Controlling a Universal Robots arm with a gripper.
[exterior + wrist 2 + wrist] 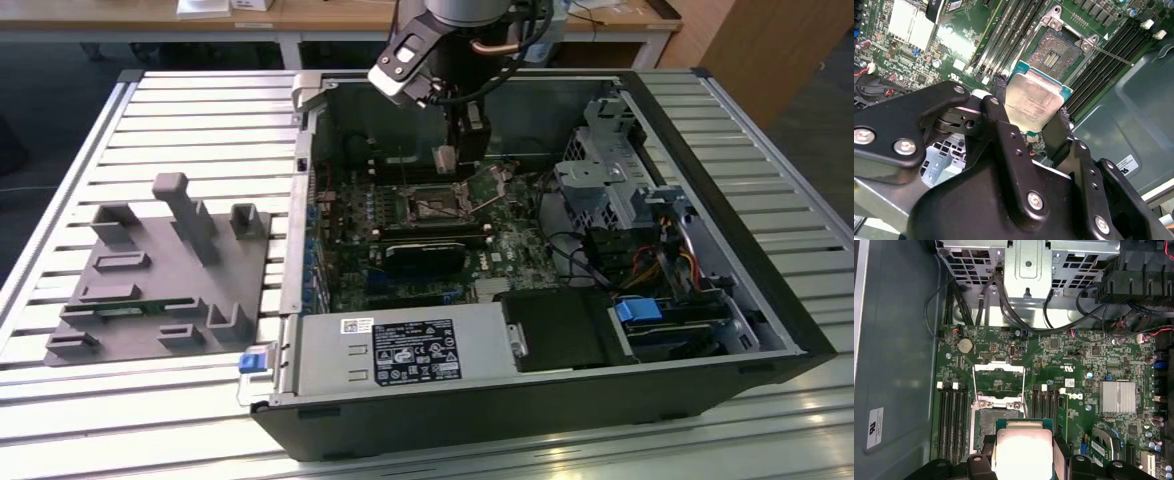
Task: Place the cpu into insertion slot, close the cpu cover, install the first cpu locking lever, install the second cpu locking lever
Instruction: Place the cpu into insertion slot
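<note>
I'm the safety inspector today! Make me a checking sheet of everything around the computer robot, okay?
Surface: slatted metal table bearing an open computer case.
Job's things: cpu clamped above the board, not yet in the insertion slot, which is empty; cpu cover standing open; a thin locking lever runs out from the slot's corner.
Clutter: grey moulded fixture on the table, at the exterior view's left.
Grippers: gripper shut on the cpu.
Cables: coloured bundle inside the case; black leads beyond the board's edge.
Surroundings: wooden desks behind the table.
</note>
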